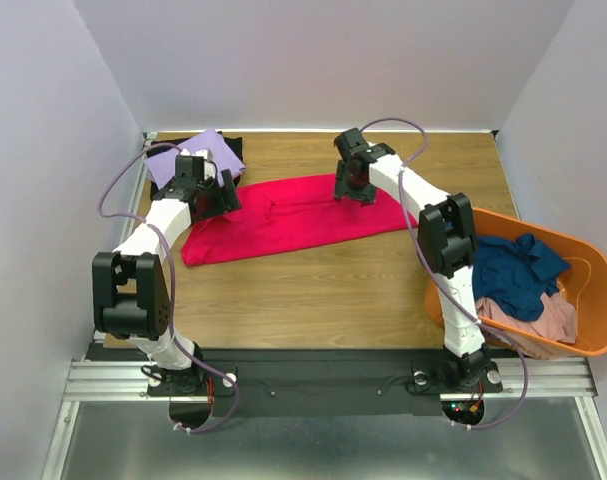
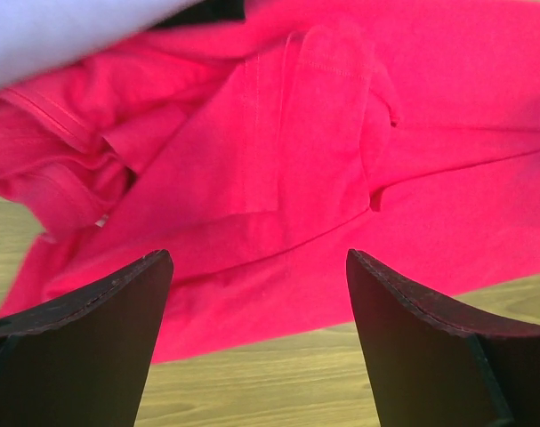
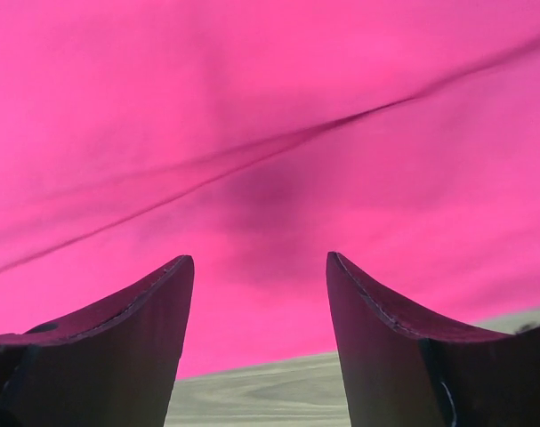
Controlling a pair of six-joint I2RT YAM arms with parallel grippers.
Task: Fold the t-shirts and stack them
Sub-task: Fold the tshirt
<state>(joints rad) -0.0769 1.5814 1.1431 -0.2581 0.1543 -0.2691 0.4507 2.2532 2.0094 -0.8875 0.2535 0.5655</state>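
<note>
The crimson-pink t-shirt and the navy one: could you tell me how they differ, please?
The crimson-pink t-shirt lies spread out on the table; the navy t-shirt sits crumpled in the orange tub. The left claw and right claw hover open over the crimson-pink t-shirt; neither is near the navy t-shirt. Both are plain cloth.

Pale grey walls enclose a wooden table with an aluminium rail in front.
</note>
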